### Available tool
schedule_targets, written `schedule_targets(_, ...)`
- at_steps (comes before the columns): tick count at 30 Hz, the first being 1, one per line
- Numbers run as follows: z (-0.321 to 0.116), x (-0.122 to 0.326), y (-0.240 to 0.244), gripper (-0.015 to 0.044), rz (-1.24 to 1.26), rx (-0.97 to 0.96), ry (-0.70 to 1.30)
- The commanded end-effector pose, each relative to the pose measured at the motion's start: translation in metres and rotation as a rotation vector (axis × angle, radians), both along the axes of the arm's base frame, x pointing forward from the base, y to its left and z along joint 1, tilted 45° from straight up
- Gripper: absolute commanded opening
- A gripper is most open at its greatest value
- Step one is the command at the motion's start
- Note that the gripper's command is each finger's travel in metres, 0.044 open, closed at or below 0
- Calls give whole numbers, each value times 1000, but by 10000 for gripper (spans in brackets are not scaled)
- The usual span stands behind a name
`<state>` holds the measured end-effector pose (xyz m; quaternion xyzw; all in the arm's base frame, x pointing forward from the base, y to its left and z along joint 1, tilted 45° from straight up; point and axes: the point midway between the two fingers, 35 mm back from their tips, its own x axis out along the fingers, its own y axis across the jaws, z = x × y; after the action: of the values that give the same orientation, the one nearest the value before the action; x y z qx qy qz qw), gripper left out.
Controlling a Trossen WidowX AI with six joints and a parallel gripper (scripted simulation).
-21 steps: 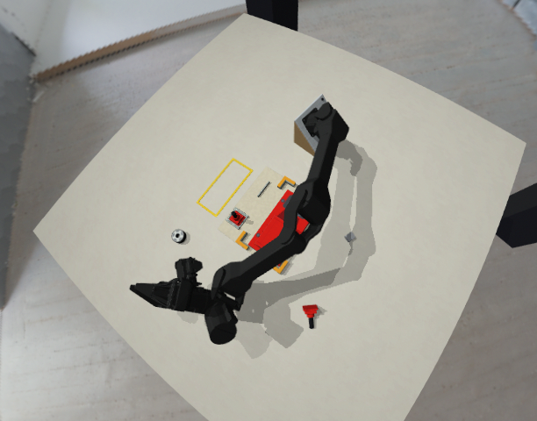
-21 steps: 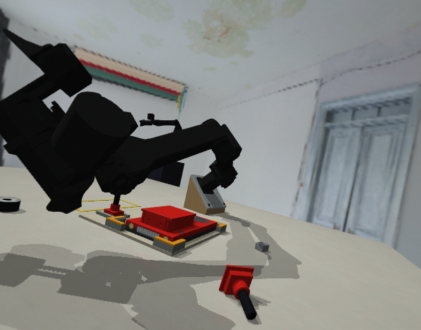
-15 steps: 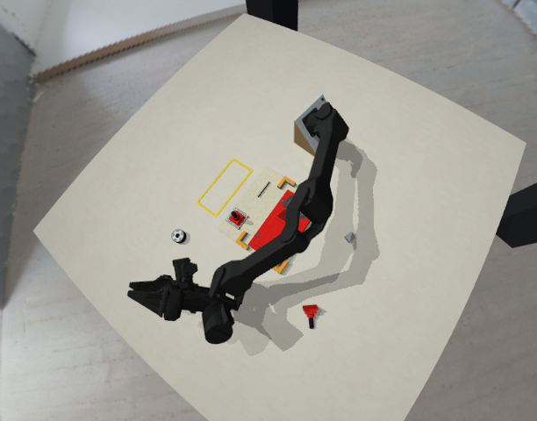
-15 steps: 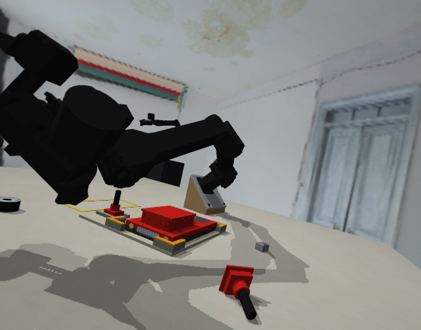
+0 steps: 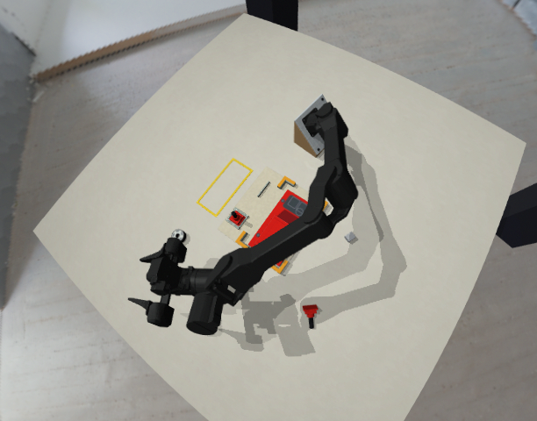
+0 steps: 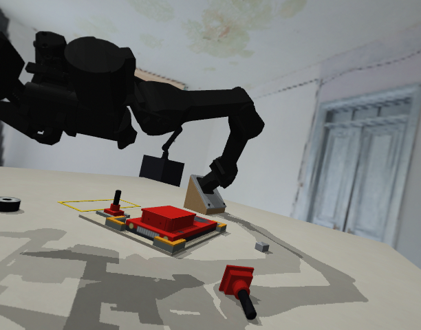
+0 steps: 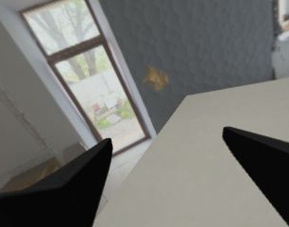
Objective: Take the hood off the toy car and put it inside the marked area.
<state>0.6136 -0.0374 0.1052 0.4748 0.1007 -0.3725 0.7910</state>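
The toy car [image 5: 260,232] [image 6: 203,226] is red and sits between orange-topped corner blocks on a thin board. Its hood [image 5: 272,225] [image 6: 168,212] appears to be the raised red box over the grille end; the arm hides part of it in the top view. The marked area [image 5: 214,180] [image 6: 69,206] is a yellow outline on the table beside the board, with nothing inside it. My gripper [image 5: 136,279] [image 7: 166,137] is open and empty, raised above the table, away from the car and pointing toward the table's edge. Its fingertips are out of frame in the exterior view.
A red piece with a black peg [image 5: 236,217] [image 6: 114,207] stands on the board near the outline. A similar red piece [image 5: 310,310] [image 6: 238,281] lies on the table. A black-and-white disc [image 5: 178,235] [image 6: 5,204] and a small grey block [image 5: 349,237] [image 6: 261,247] are on the table.
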Motion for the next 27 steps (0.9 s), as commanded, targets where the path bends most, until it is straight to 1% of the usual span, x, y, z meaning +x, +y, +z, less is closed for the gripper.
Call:
schedule_targets(1, -20, -46, 19, 440, 416, -49, 374)
schedule_targets(7, -28, -111, 41, 440, 864, -20, 625)
schedule_targets(13, -22, -163, 60, 440, 1183, 44, 700)
schedule_targets(19, -3, -221, 82, 440, 1512, 144, 670)
schedule_targets(24, 25, -268, 102, 440, 1761, 244, 540)
schedule_targets(27, 36, -284, 108, 440, 1833, 278, 473)
